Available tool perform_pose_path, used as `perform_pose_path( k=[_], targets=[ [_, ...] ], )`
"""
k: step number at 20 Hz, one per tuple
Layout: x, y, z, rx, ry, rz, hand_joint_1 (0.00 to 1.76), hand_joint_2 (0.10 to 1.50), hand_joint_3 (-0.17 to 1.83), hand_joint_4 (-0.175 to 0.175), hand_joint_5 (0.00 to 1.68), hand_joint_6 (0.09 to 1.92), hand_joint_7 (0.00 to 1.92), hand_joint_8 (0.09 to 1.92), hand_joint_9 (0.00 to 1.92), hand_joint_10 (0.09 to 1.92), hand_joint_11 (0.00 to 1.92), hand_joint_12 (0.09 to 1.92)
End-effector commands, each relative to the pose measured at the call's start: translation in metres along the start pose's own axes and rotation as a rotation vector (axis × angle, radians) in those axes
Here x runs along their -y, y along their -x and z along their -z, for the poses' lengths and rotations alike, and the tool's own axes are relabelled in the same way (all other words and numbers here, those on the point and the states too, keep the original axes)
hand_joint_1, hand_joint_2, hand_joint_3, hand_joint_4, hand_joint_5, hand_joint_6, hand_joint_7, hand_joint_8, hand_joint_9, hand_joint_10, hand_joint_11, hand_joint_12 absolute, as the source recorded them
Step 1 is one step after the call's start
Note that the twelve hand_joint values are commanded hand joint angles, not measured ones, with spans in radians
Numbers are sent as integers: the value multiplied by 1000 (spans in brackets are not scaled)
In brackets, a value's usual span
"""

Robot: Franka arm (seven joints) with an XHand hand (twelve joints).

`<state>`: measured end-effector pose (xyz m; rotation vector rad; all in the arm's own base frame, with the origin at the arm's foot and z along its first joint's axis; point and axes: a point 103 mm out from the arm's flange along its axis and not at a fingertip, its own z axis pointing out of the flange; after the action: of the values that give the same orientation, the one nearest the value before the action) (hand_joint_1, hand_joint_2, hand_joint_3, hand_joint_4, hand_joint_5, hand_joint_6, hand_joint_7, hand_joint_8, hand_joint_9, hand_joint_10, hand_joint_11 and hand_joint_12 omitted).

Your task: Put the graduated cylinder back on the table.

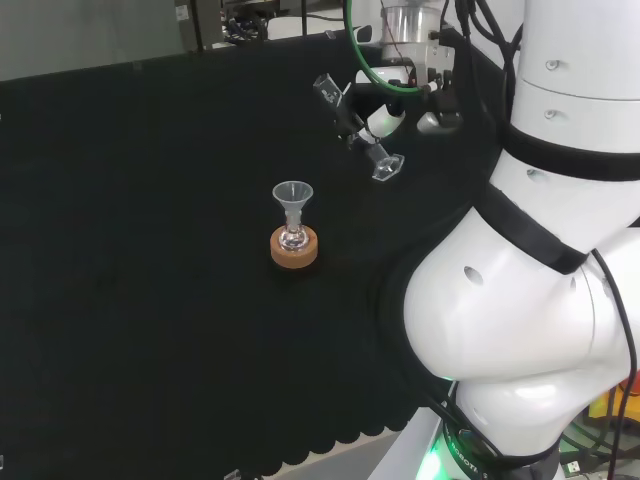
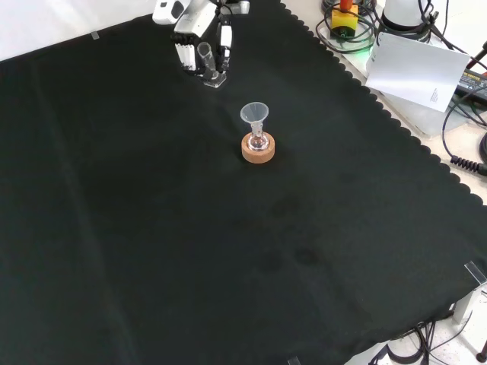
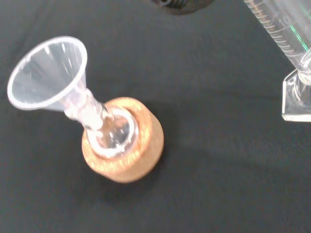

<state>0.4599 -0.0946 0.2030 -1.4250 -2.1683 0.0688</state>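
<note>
The hand (image 1: pixel 385 118) grips the tilted graduated cylinder (image 1: pixel 355 127) — base lowest, ready to land — above the desk (image 1: pixel 150 300), near 1 funnel-topped flask (image 1: pixel 293 237).

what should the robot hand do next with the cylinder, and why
Probably bring it upright and lower it. The robot hand holds the cylinder tilted in the head view, its base well above the cloth, clear of the funnel.

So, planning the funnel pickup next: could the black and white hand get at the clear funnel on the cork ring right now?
Probably not: the hand is shut on the graduated cylinder, though bare cloth surrounds the funnel.
</note>
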Motion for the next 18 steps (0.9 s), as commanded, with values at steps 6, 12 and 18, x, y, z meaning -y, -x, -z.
perform_pose_path(
  k=[6,12,18],
  targets=[
    [-60,17,-15,-70,138,83,1383,1088,0,-175,972,995,886,1098,1133,838,1051,885],
    [-96,16,-23,-109,175,128,1383,1089,0,-175,972,996,884,1098,1133,839,1050,887],
    [-121,26,-29,-154,233,151,1382,1089,0,-175,970,998,876,1102,1137,838,1050,890]
  ],
)
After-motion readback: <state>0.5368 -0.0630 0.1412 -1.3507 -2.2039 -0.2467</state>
